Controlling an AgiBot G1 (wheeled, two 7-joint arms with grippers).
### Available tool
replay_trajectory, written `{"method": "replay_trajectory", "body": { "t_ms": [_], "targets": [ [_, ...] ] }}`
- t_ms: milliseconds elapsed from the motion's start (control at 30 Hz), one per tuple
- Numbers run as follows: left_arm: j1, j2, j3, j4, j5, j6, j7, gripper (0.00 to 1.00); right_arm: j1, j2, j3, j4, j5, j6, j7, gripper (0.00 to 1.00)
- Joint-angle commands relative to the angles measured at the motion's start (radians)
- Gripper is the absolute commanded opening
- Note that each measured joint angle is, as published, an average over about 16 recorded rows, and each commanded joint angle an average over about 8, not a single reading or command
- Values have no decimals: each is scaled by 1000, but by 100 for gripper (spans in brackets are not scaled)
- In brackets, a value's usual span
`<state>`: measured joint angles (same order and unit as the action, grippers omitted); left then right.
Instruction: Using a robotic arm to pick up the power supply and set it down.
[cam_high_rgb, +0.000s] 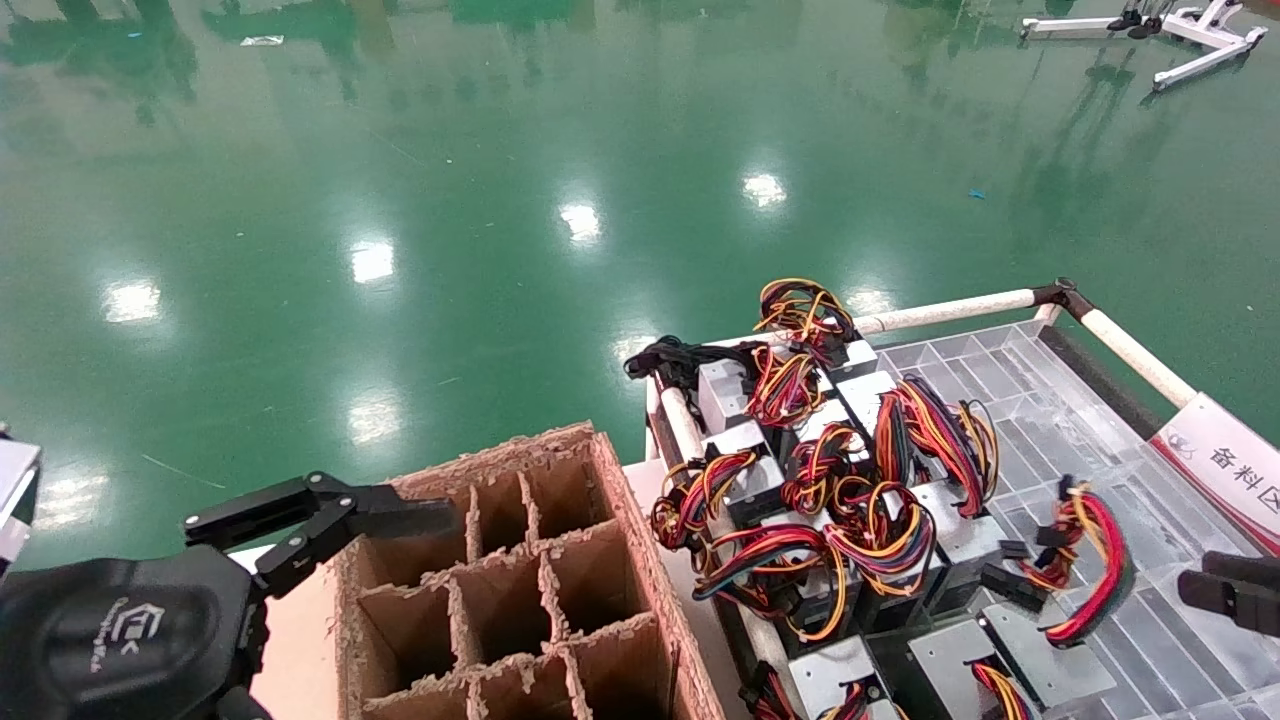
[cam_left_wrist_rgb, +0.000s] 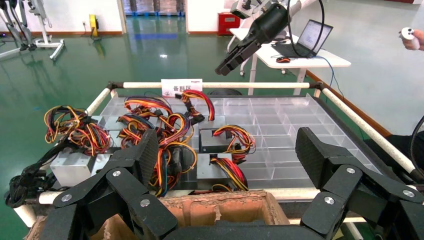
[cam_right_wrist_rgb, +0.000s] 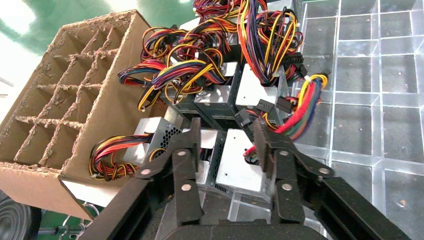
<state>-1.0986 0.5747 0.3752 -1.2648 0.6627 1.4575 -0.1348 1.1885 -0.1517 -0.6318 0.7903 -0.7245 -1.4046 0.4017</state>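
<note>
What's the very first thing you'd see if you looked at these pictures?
Probably the heap of silver power supplies with their bright red, yellow and black wire bundles, piled on the clear gridded tray. Beside the tray stands a ragged cardboard box split into compartments, with the left gripper hovering at its edge, fingers spread open. The right gripper hangs open above the pile.
</note>
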Motion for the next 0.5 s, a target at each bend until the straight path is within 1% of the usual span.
{"method": "replay_trajectory", "body": {
  "t_ms": [33, 500],
  "targets": [
    [0, 0, 0, 0, 0, 0, 0, 100, 1, 1, 0, -1, -1, -2, 0, 100],
    [0, 0, 0, 0, 0, 0, 0, 100, 3, 2, 0, -4, -5, -7, 2, 100]
  ]
}}
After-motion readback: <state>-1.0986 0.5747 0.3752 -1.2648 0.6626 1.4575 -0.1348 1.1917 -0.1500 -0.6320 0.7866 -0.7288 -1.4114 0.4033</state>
